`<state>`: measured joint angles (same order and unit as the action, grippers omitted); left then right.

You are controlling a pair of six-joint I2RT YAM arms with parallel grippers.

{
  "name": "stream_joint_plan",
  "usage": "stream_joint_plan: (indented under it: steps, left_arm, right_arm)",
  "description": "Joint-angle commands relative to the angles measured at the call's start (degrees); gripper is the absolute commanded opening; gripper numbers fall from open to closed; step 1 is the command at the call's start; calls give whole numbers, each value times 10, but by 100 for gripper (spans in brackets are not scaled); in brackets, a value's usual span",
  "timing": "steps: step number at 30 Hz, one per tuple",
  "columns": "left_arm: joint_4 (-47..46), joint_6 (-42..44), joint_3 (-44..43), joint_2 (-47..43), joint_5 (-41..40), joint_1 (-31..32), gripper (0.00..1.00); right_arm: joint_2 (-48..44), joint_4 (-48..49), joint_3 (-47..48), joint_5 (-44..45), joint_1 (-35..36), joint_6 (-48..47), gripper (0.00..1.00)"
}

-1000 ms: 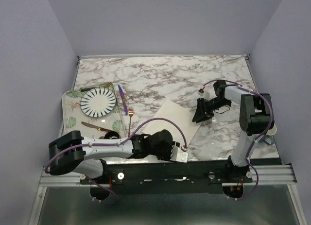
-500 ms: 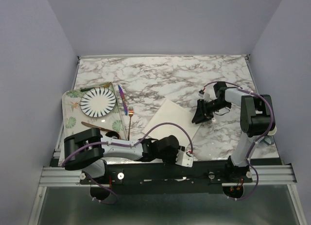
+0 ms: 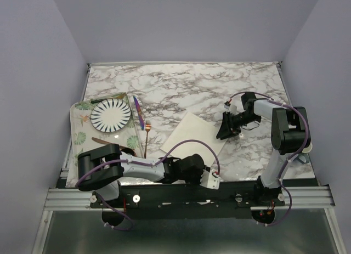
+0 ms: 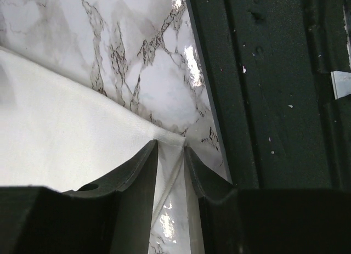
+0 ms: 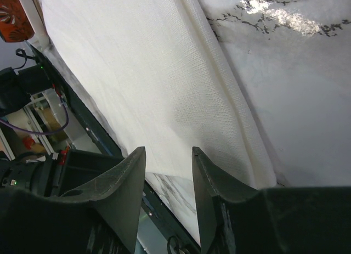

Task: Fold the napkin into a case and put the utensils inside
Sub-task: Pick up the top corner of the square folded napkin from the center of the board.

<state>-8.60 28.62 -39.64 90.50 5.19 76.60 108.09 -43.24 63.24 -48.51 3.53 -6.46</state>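
While one napkin (image 3: 192, 136) lies spread, two utensils (image 3: 147, 133) rest nearby.

Marble table (image 3: 181, 84), lilac walls (image 3: 181, 23)

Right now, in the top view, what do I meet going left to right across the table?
striped plate → purple-blue utensil → copper fork → napkin → right claw, at the napkin's right edge.

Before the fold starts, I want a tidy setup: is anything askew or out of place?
The napkin lies diagonal to the table edges, one corner near the front edge, inside the open left gripper. Nothing spilled or damaged.
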Motion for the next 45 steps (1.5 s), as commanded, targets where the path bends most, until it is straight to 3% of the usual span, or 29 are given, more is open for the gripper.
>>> stream_joint_plan:
  steps: [1, 5, 14, 23, 24, 26, 27, 30, 36, 45]
  left_arm:
    - [-14, 0, -6, -16, -19, 1, 36]
    - [-11, -1, -4, -27, -19, -8, 32]
    - [-5, -10, -9, -45, -8, -39, 0]
    - [22, -27, -33, -36, 38, -95, 0]
    - [21, -18, -27, -41, 47, -89, 3]
    - [24, -18, -27, -48, 39, -67, 21]
    - [27, -29, -27, -48, 38, -59, 37]
    - [25, -45, -27, -40, 17, -32, 52]
    - [12, -79, -37, -12, -30, -5, 56]
    - [-17, -99, -36, 23, -112, 31, 50]
  right_arm:
    - [-5, 8, -6, -11, -1, -4, 48]
    - [-3, 5, -1, -13, -2, -4, 48]
    - [8, 1, 13, -16, -1, -3, 48]
    - [19, -9, 33, -15, -1, -8, 49]
    - [19, -10, 34, -13, -2, -7, 49]
    - [23, -12, 36, -14, -2, -7, 49]
    - [23, -12, 36, -15, -1, -7, 49]
    - [21, -11, 35, -11, -1, -7, 49]
    - [20, -7, 24, -8, -1, -6, 49]
    - [20, -3, 16, -7, -1, -9, 49]
